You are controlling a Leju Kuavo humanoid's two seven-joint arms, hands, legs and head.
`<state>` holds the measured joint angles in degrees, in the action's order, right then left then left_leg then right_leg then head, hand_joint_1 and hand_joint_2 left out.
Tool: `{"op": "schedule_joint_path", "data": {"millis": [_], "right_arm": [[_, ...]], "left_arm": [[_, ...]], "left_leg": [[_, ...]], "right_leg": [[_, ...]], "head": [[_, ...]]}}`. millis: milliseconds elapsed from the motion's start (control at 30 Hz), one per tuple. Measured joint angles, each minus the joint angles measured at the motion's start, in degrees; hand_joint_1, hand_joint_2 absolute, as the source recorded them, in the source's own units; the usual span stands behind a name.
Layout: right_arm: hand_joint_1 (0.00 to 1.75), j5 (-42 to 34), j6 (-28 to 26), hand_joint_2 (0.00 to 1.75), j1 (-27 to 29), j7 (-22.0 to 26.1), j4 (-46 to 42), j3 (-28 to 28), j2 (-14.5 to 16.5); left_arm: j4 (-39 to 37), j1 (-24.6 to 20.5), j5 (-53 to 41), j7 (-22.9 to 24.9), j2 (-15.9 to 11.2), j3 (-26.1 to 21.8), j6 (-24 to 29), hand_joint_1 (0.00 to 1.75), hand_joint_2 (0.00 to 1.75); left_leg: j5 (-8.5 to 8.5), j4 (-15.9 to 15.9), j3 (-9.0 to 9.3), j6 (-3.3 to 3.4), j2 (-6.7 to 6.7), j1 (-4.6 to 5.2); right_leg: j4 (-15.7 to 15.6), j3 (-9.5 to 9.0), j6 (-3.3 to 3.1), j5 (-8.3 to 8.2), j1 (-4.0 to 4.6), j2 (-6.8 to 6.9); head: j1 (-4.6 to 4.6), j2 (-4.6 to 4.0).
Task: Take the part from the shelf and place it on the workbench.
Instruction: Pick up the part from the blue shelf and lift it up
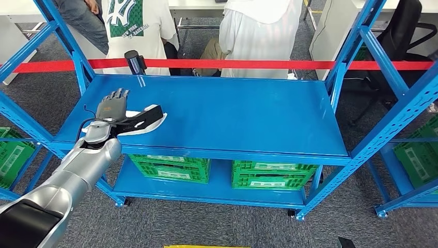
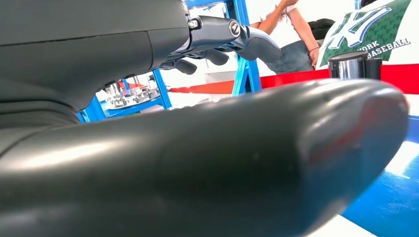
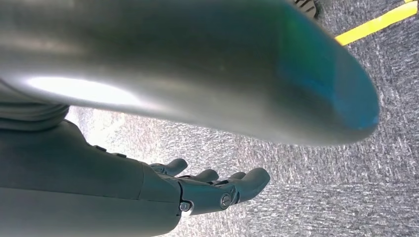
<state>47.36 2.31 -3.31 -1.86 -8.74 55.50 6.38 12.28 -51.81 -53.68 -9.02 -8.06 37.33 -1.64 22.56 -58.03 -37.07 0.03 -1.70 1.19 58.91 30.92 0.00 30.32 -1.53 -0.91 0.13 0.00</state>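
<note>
Beyond the left hand (image 1: 114,106), well apart, the part (image 1: 135,62).

head view looks down on the blue shelf (image 1: 217,113); wrist views sit close behind each hand.

Blue steel shelving unit (image 1: 217,111) centre, flat blue top deck, angled blue uprights both sides. Lower deck holds 2 stacks of green plastic crates (image 1: 170,168) side by side, w/ labels on front. More blue racking left & right; green crate (image 1: 13,157) in left rack, another green crate (image 1: 418,157) in right rack. Red barrier tape (image 1: 268,64) stretched horiz. across behind shelf. Floor: grey carpet (image 1: 206,222), yellow floor line (image 3: 378,22) on it. 2 people (image 1: 139,31) sit beyond tape, backs turned, white tops; 3rd person partly seen far left. White tables (image 1: 193,6) behind them. Black office chair (image 1: 405,36) far right. Bright, even light; glare on deck.
</note>
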Motion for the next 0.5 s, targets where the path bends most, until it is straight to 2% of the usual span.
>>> {"op": "schedule_joint_path", "data": {"millis": [367, 500], "right_arm": [[0.00, -0.1, 0.0, 0.00, 0.0, 0.0, 0.0, 0.6, 0.0], [0.00, -0.1, 0.0, 0.00, 0.0, 0.1, 0.0, 0.8, 0.0]], "left_arm": [[0.0, 0.0, -0.6, -0.5, -0.4, 0.2, -0.5, 0.00, 0.00], [0.0, 0.0, -1.1, -2.0, -0.9, 0.2, -0.7, 0.00, 0.00]], "left_leg": [[0.00, 0.0, 0.00, 0.00, 0.01, 0.00], [0.00, 0.0, 0.00, 0.00, 0.03, 0.00]], "right_leg": [[0.0, 0.01, 0.00, 0.00, 0.00, 0.00], [0.0, -0.01, 0.00, 0.00, 0.00, 0.00]], "head": [[0.00, -0.02], [0.00, -0.01]]}}
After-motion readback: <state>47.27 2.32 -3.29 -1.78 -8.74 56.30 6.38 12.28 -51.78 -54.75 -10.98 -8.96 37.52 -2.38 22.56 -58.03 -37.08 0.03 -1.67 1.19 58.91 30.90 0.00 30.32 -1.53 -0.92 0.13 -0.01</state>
